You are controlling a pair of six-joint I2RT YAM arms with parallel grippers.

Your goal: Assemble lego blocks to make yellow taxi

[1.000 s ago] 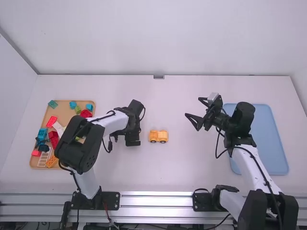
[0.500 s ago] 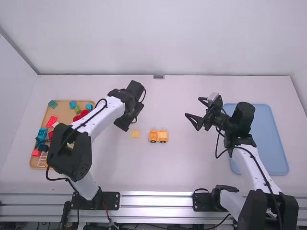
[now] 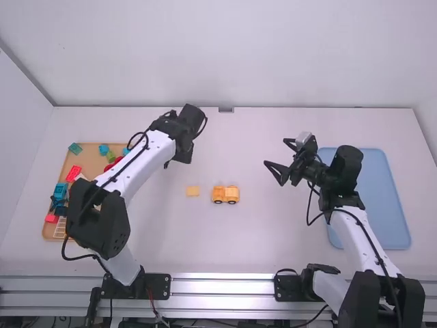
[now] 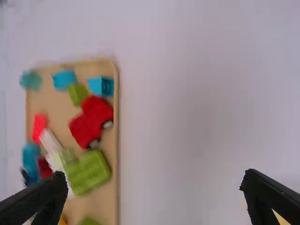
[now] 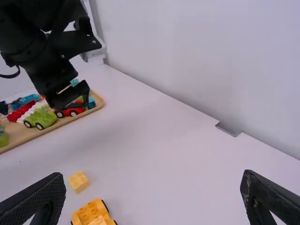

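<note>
Nearest us, mid-[bench](#) (image 3: 273, 239), a wheeled yellow toy car (image 3: 225, 195) lies with its long axis running side to side; its front we cannot tell. Just left sits a loose yellow block (image 3: 192, 191). Farther off, the right pincer (image 5: 153, 180) and left pincer (image 4: 157, 180) are empty, fingers wide apart. We judge that parts are being gathered; next, we need the block gripped squarely and pressed onto the car's studs.
</note>
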